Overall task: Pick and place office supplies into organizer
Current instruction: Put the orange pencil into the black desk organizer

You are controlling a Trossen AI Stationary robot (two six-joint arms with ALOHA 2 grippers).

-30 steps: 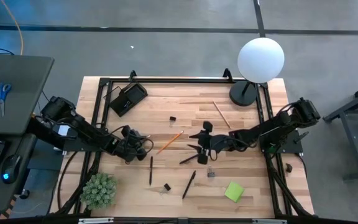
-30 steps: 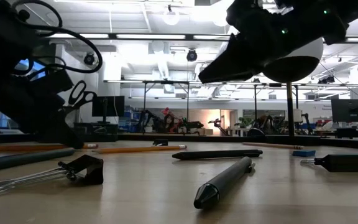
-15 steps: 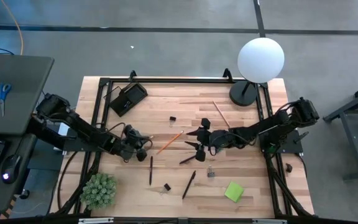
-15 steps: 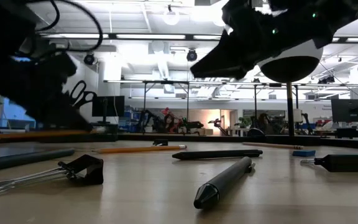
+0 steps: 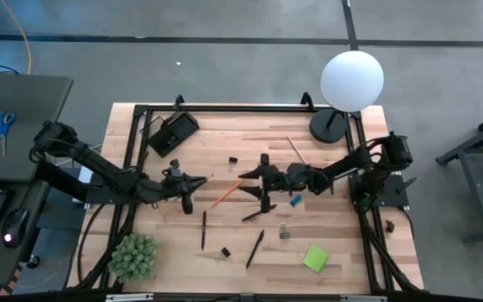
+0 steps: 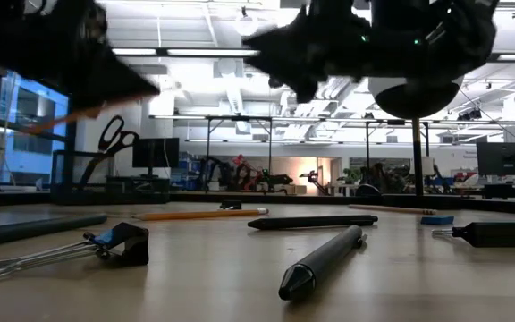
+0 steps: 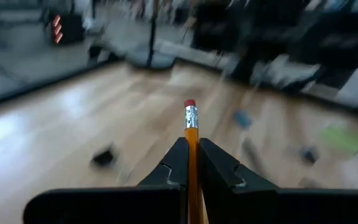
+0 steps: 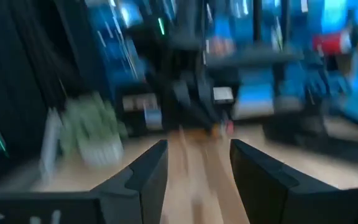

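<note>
**Orange pencil clamped in left gripper, lifted off table**

Orange pencil (image 7: 191,149) sits pinched between the left gripper's (image 5: 193,180) clenched fingers (image 7: 219,168), eraser end pointing forward, raised clear of the wooden table (image 5: 342,252). This gripper is left of table centre. Right gripper (image 5: 243,178) hangs above table centre, fingers (image 8: 257,171) spread apart, grasping nothing. A second orange pencil (image 5: 227,192) lies on the table between the two grippers. Organizer (image 5: 171,132) sits at the far left corner, well apart from both grippers. Black pens (image 5: 254,248), binder clips (image 6: 119,244), blue eraser (image 5: 295,200) and green pad (image 5: 315,257) lie scattered on the near half of the table.
</note>
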